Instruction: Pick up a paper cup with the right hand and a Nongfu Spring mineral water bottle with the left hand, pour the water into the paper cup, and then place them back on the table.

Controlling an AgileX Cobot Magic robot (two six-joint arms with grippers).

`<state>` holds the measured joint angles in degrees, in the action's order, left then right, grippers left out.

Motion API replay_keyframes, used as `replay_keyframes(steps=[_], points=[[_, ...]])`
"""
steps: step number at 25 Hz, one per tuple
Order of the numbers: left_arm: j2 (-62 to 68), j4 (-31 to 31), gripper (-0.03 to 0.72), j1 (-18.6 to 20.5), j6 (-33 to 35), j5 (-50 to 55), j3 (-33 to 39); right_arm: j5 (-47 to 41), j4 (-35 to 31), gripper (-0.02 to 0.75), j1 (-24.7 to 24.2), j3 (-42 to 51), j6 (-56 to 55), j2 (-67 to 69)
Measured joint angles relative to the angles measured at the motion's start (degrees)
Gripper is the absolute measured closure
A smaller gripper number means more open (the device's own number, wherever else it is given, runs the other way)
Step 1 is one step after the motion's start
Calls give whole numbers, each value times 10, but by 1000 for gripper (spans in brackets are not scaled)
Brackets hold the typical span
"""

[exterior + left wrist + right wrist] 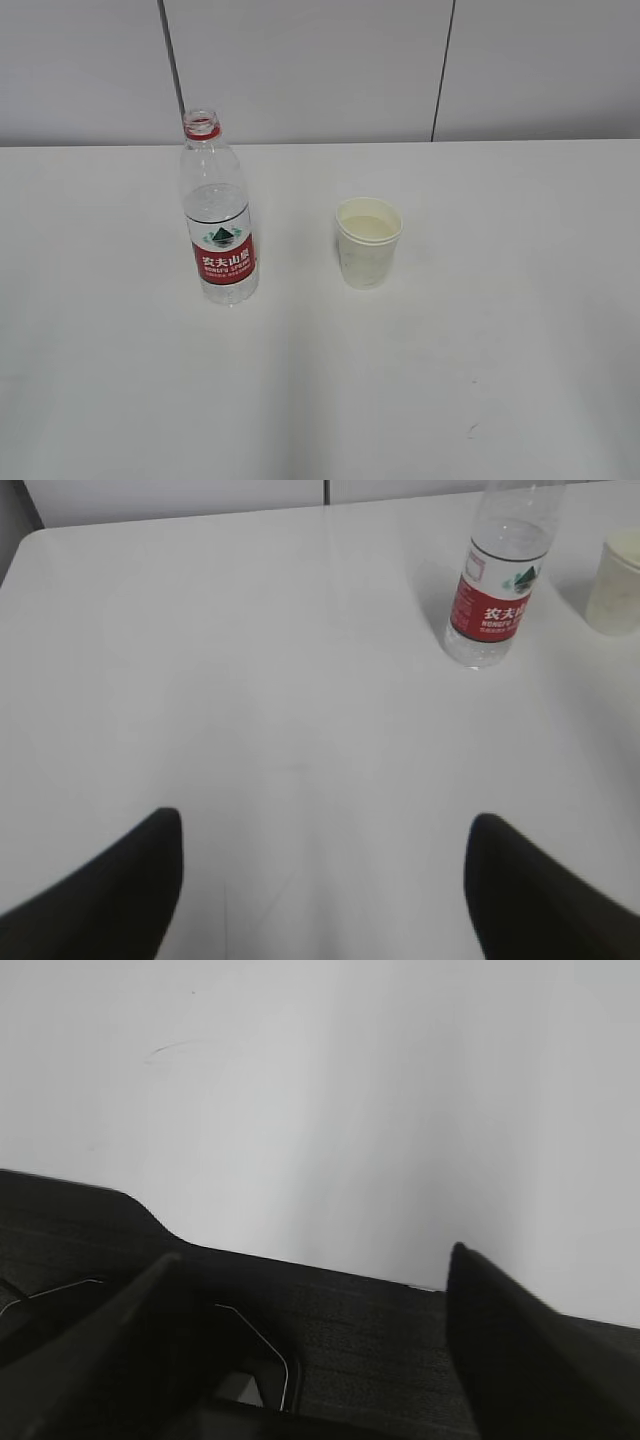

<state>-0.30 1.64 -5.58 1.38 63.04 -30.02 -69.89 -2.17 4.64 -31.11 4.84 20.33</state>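
The Nongfu Spring mineral water bottle (218,212) stands upright and uncapped on the white table (120,380), left of centre; it also shows in the left wrist view (495,585). The paper cup (368,242) stands upright to its right, holding pale liquid; its edge shows in the left wrist view (618,580). Neither arm shows in the exterior view. My left gripper (325,825) is open and empty, well short of the bottle. My right gripper (315,1260) is open and empty over the table's near edge; cup and bottle are out of its view.
A grey panelled wall (320,70) runs behind the table's far edge. A dark surface (380,1350) lies below the table's edge in the right wrist view. A small dark scuff (472,430) marks the tabletop at the front right.
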Motion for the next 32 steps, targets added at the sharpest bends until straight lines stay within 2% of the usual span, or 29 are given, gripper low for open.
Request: replay_keyframes(steps=[16,32], points=[[0,0,157,0,0,0,0,36,-3,150,0,29,0,-206],[0,-1,157,0,0,1,0,36,-6,150,0,29,0,-213]])
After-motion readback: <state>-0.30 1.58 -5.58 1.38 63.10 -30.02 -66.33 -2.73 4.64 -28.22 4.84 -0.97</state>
